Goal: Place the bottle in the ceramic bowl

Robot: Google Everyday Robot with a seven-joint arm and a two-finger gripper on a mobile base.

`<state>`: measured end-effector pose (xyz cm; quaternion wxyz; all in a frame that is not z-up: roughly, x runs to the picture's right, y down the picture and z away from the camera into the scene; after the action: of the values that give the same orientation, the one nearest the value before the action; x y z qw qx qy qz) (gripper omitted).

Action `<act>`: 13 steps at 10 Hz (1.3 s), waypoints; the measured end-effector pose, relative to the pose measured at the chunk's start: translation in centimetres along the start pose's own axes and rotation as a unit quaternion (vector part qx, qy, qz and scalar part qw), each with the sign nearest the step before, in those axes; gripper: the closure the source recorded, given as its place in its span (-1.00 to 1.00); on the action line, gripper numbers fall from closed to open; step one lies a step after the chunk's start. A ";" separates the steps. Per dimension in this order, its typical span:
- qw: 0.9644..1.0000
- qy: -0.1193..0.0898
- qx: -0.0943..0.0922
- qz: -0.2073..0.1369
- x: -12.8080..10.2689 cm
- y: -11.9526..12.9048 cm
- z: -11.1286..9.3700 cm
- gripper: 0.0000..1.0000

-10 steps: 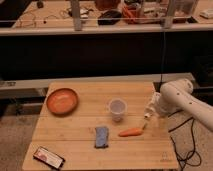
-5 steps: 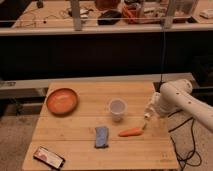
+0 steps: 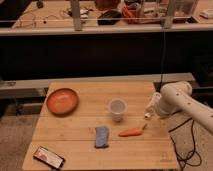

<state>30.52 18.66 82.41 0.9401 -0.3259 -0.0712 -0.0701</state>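
Note:
The orange-terracotta ceramic bowl [image 3: 62,100] sits at the table's far left with nothing in it. The small slim white bottle [image 3: 148,112] is near the table's right edge, just above the carrot's leafy end. My gripper [image 3: 154,106] hangs at the end of the white arm [image 3: 182,99], which reaches in from the right. It is directly beside the bottle, with its jaws open. Whether it touches the bottle I cannot tell.
A translucent plastic cup [image 3: 117,108] stands mid-table. A carrot [image 3: 132,132] lies in front of it, a blue cloth [image 3: 102,136] to its left. A phone-like device [image 3: 49,156] rests at the front left corner. Black cables hang off the table's right side.

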 end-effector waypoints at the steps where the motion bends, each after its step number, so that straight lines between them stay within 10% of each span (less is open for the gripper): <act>1: 1.000 -0.001 -0.002 0.001 0.1 0.1 0.3 -0.60; 13: 1.000 -0.005 -0.006 0.019 1.1 -0.6 1.0 -0.60</act>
<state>31.40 18.76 83.72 0.9387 -0.3336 -0.0695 -0.0514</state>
